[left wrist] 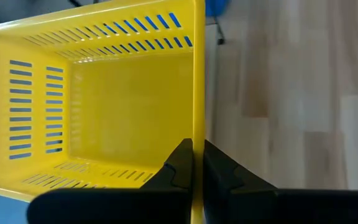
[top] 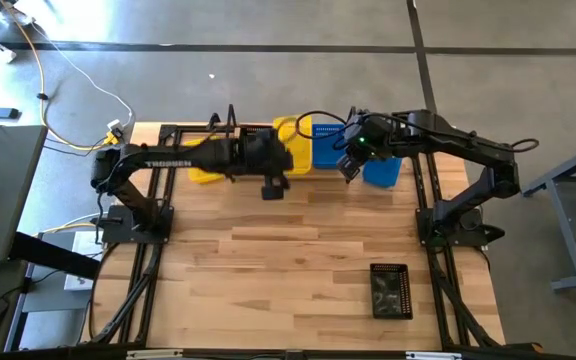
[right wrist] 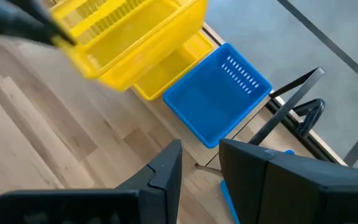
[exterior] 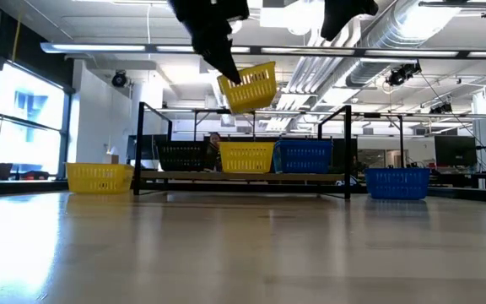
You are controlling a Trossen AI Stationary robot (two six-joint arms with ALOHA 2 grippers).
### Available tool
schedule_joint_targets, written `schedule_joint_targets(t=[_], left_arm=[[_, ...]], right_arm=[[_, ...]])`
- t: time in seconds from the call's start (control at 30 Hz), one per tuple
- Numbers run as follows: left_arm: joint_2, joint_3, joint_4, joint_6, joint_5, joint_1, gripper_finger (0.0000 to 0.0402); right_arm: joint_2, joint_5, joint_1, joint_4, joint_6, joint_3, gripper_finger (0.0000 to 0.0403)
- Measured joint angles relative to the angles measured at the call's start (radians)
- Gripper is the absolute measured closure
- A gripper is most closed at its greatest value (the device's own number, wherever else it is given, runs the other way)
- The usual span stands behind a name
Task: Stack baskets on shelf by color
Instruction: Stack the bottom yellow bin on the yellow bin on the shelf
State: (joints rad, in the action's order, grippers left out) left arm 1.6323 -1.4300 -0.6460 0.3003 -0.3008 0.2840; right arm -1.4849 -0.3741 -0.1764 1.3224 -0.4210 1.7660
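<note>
Big open hall, pipes and strip lights overhead, and a pale slatted wooden table filling the middle of the high view. Along its top edge sits the shelf, a thin plank between black wire brackets. In the low view it carries a black basket, a yellow basket and a blue basket side by side, one spot per colour by the look of it.

The left gripper has its fingers pinched tight on the rim of another yellow basket, which hangs tilted high in the low view, above the shelf's yellow one. My read: it's being carried up there to drop into its colour mate, and gripping one wall is why it tips.

The right gripper hovers near the top centre of the high view, over the blue end of the shelf, jaws partly apart and nothing between them. It looks to be waiting its turn.

Loose ones remain: a yellow basket on the table at the left of the low view, a blue basket on the table at the right, and a black basket lying alone at the lower right of the high view. I count seven baskets in sight, so the sorting looks well short of finished.
</note>
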Motion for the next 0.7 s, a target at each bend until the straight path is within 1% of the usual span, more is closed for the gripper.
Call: schedule_joint_targets(t=[0.1, 0.27, 0.37, 0.5, 0.7], left_arm=[[0.019, 0.0, 0.017, 0.028, 0.06, 0.065, 0.0401], [0.045, 0.0, 0.025, 0.052, 0.12, 0.136, 0.0401], [0.068, 0.0, 0.023, 0.067, 0.161, 0.153, 0.0401], [0.081, 0.0, 0.017, 0.072, 0.172, 0.157, 0.0401], [0.08, 0.0, 0.023, 0.081, 0.2, 0.167, 0.0401]], right_arm=[[0.0, -0.016, 0.0, -0.001, 0.0, 0.0, 0.0309], [0.0, -0.017, 0.0, -0.001, -0.007, 0.0, 0.0309], [0.0, -0.013, 0.0, 0.007, -0.023, 0.0, 0.0309], [0.0, 0.019, 0.003, 0.02, -0.055, 0.0, 0.0309], [0.0, 0.096, 0.028, 0.083, -0.18, 0.0, 0.0309]])
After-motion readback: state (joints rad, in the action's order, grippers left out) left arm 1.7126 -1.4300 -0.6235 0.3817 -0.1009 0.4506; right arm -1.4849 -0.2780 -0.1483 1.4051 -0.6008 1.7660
